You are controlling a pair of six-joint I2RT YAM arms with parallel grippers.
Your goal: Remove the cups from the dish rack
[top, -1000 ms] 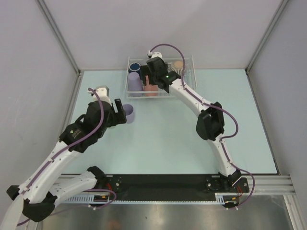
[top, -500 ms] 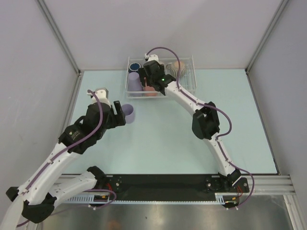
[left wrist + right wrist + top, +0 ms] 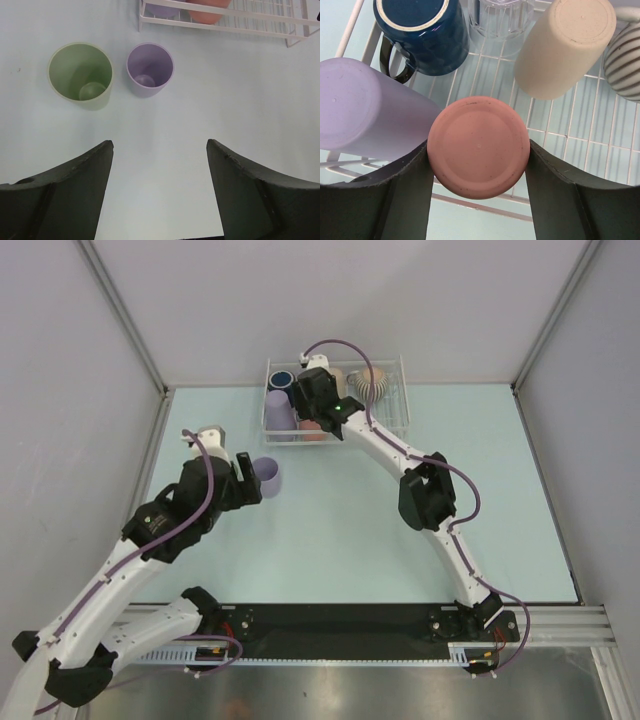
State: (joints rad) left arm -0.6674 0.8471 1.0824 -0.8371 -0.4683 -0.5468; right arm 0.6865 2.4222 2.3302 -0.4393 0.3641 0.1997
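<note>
The white wire dish rack (image 3: 392,412) stands at the table's back. In the right wrist view it (image 3: 568,135) holds a lavender cup (image 3: 365,110), a navy mug (image 3: 420,30), a clear cup (image 3: 500,17), a tan cup (image 3: 565,45), a ribbed beige mug (image 3: 625,62) and an upside-down salmon-pink cup (image 3: 478,125). My right gripper (image 3: 478,146) has both fingers against the salmon-pink cup's sides; it reaches into the rack (image 3: 312,420). My left gripper (image 3: 160,150) is open and empty above the table. Beyond it stand a pale green cup (image 3: 80,75) and a second lavender cup (image 3: 149,69).
The rack's front corner (image 3: 225,29) is just behind the two unloaded cups. In the top view only the lavender cup (image 3: 267,477) shows beside the left gripper (image 3: 248,480); the green one is hidden under the arm. Grey walls enclose the table.
My right gripper has closed in the rack and now sits around the salmon-pink cup. The left arm has drawn back slightly from the lavender cup.
</note>
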